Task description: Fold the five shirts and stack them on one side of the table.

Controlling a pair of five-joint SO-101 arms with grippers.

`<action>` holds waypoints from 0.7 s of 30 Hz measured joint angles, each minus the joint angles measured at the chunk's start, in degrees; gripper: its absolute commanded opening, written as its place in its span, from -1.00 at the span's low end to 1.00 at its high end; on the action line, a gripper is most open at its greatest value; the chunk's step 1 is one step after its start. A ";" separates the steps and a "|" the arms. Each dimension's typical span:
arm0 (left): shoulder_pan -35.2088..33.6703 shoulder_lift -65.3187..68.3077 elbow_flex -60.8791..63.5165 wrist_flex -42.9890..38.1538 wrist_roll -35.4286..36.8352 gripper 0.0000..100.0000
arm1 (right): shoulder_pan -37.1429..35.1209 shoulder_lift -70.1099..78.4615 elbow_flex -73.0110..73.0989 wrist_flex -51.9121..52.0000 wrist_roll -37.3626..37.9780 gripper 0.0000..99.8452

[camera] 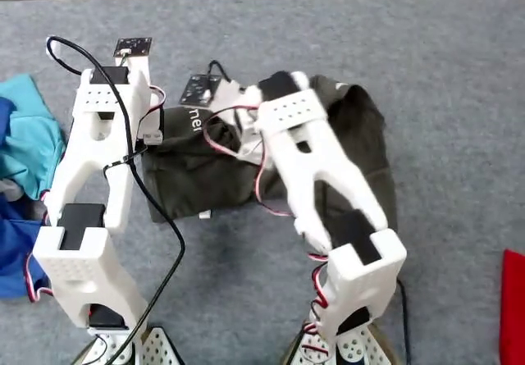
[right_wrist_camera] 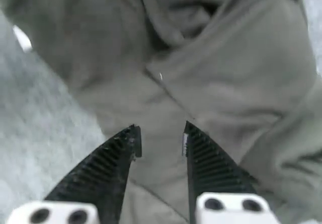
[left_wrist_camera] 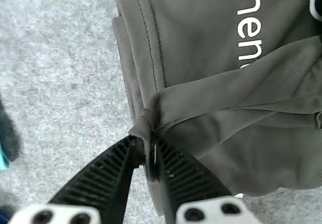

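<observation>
High view: dark grey shirt (camera: pixel 193 176) lies crumpled mid-frame on the grey table (camera: pixel 459 78), partly under both white arms. At frame left stands the left arm (camera: pixel 102 143), its front end at the shirt's left edge. Just right of centre, the right arm (camera: pixel 308 152) reaches over the shirt's middle.

Left wrist view: left gripper (left_wrist_camera: pixel 148 147) has its jaws pressed together on a pinched fold at the shirt's hemmed edge. White lettering (left_wrist_camera: pixel 251 32) shows on the cloth beyond.

Right wrist view: right gripper (right_wrist_camera: pixel 161 133) has its jaws spread over rumpled cloth; can't tell if they touch it.

At the high view's left edge, a teal shirt (camera: pixel 33 135) and a blue shirt (camera: pixel 12 254) are bunched together. At the lower right edge sits a red shirt (camera: pixel 513 307), well apart from the rest.
</observation>
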 measured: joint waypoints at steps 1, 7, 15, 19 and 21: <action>0.00 0.00 0.00 0.00 0.00 -0.96 | -0.18 0.00 0.70 -1.32 -0.97 -0.70; 0.00 0.00 0.00 0.00 0.00 -0.96 | -0.18 2.99 1.14 -5.54 -6.59 -0.69; 0.00 0.00 0.00 0.00 0.00 -0.96 | -0.62 6.07 0.00 -5.98 -12.57 -0.69; 0.00 0.00 0.00 0.00 0.00 -0.96 | -1.76 6.42 -0.18 -5.89 -15.38 -0.69; 0.00 0.00 0.00 0.00 0.00 -0.96 | -1.93 6.42 -0.18 -5.98 -17.23 -0.69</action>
